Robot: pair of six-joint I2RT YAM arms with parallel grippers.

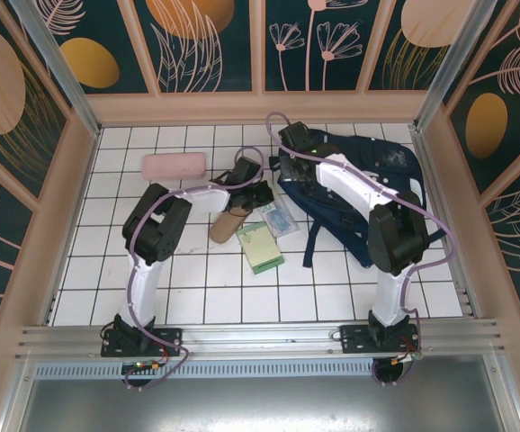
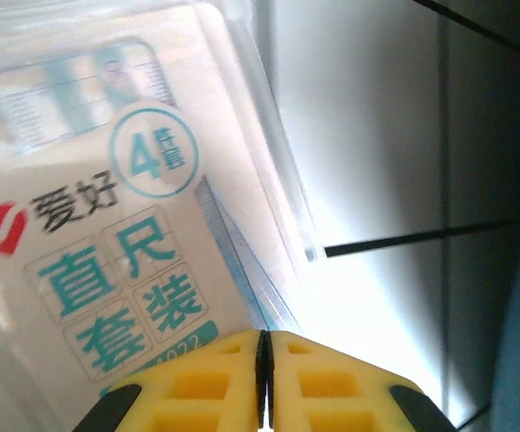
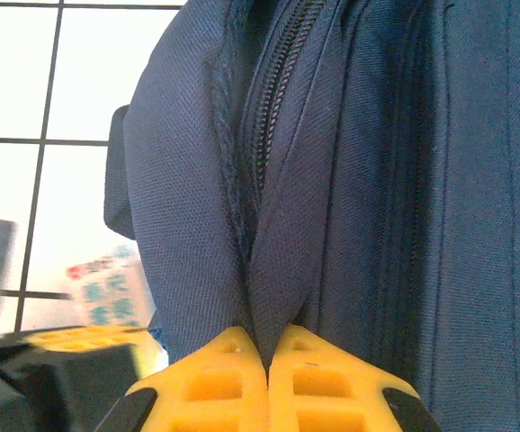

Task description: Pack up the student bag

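Navy fabric marks the bag (image 1: 368,166), which lies on the far right of the white-tiled worktop (image 1: 152,297), its straps trailing toward the near edge. The right hand (image 3: 267,360) is at the bag's left end, its yellow fingers (image 3: 323,387) closed tight on a fold of cloth beside the zip. Just left of the bag, the left hand (image 2: 262,360) has its fingers pressed together on the lower edge of a clear ruler pack (image 2: 125,252). A green notebook (image 1: 260,247) lies nearby, and a pink case (image 1: 174,166) lies well apart.
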